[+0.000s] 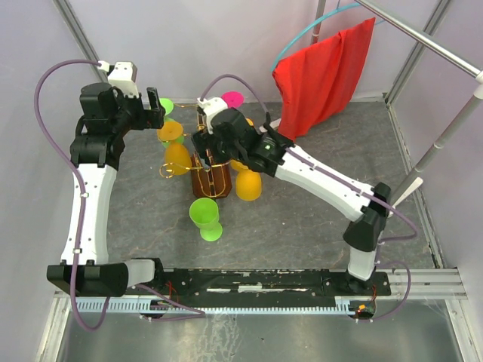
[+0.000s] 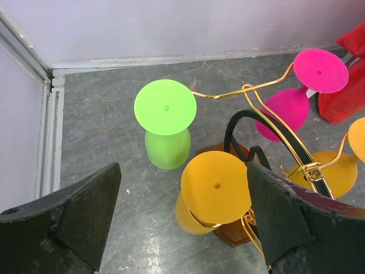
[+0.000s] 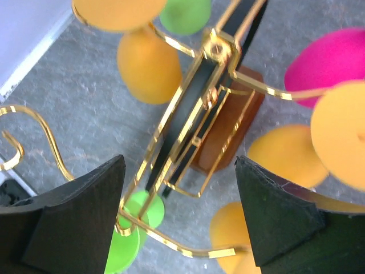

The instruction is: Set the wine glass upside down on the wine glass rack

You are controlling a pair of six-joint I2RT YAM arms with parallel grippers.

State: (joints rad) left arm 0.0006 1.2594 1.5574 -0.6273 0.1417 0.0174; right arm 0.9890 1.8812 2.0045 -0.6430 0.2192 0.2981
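You will find no legible text, label, brand or number in any view — nothing reads clearly.

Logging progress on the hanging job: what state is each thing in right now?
Left end effector: open, empty.
Right end effector: open, empty.
Wine glass rack: upright.
Far green glass: hung upside down.
Pink glass: hung upside down.
Orange glasses: hung upside down.
Front green glass: not hung.
Red cloth: hanging.

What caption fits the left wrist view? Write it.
Open left hand facing green glass, orange glass, pink glass inverted on rack.
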